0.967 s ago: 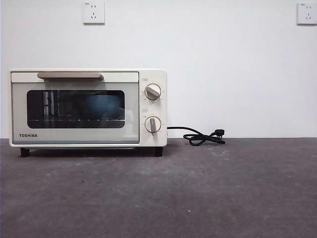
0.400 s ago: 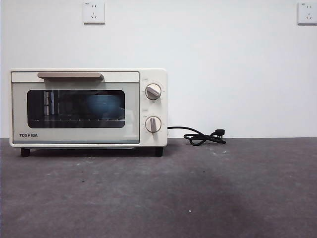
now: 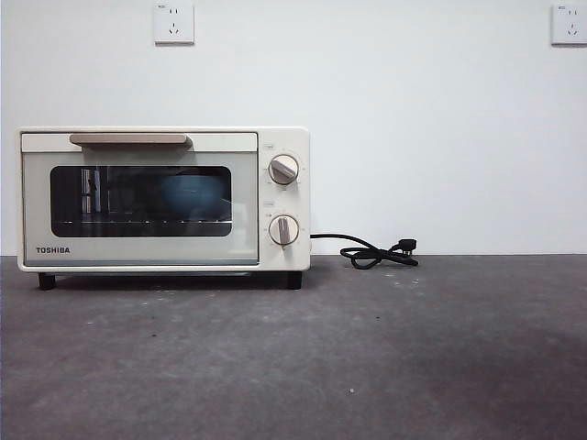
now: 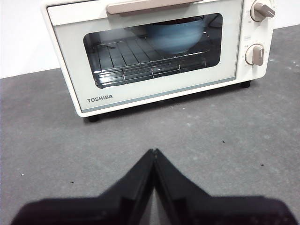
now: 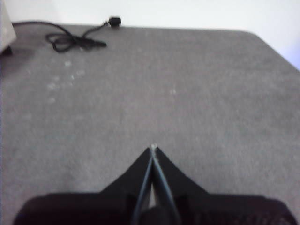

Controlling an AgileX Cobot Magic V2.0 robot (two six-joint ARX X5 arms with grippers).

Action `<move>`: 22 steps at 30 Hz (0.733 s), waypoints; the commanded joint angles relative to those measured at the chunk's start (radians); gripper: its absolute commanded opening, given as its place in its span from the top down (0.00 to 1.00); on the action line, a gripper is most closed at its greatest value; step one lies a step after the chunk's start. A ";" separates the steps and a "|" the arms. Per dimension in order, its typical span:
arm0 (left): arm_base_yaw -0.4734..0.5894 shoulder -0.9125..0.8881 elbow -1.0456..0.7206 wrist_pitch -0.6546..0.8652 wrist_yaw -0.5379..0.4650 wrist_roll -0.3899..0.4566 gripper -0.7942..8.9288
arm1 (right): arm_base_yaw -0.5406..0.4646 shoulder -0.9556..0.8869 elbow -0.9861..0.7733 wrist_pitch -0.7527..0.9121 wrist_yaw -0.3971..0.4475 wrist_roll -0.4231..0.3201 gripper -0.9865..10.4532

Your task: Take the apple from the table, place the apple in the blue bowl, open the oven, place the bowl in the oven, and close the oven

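The cream-white oven (image 3: 163,200) stands at the back left of the table (image 3: 367,357) with its glass door closed. Behind the glass the blue bowl (image 3: 191,193) rests on the wire rack, also visible as the blue bowl (image 4: 174,34) in the left wrist view. The apple is hidden. My left gripper (image 4: 153,152) hovers shut and empty over the table in front of the oven (image 4: 154,51). Off to the oven's right, over bare table, my right gripper (image 5: 153,149) is shut and empty too. Neither arm shows in the front view.
A black cord with its plug (image 3: 378,254) lies coiled on the table right of the oven, also seen as the cord (image 5: 70,40) in the right wrist view. Two wall sockets (image 3: 173,23) sit high on the white wall behind.
The shadow on the table's right part has slid further right and darkened. The oven, bowl and cord have not moved.
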 commanded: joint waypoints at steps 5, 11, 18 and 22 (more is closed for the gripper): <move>-0.002 0.001 -0.010 0.003 -0.003 -0.007 0.92 | -0.005 -0.075 -0.074 0.021 0.001 -0.003 0.91; -0.002 0.002 -0.010 0.003 -0.003 -0.007 0.92 | -0.005 -0.110 -0.126 0.035 -0.002 -0.003 0.91; -0.002 0.002 -0.010 -0.002 -0.003 -0.007 0.92 | -0.011 -0.112 -0.155 0.113 0.001 -0.003 0.91; -0.002 0.002 -0.010 -0.002 -0.003 -0.007 0.92 | -0.011 -0.130 -0.155 0.113 -0.002 -0.006 0.91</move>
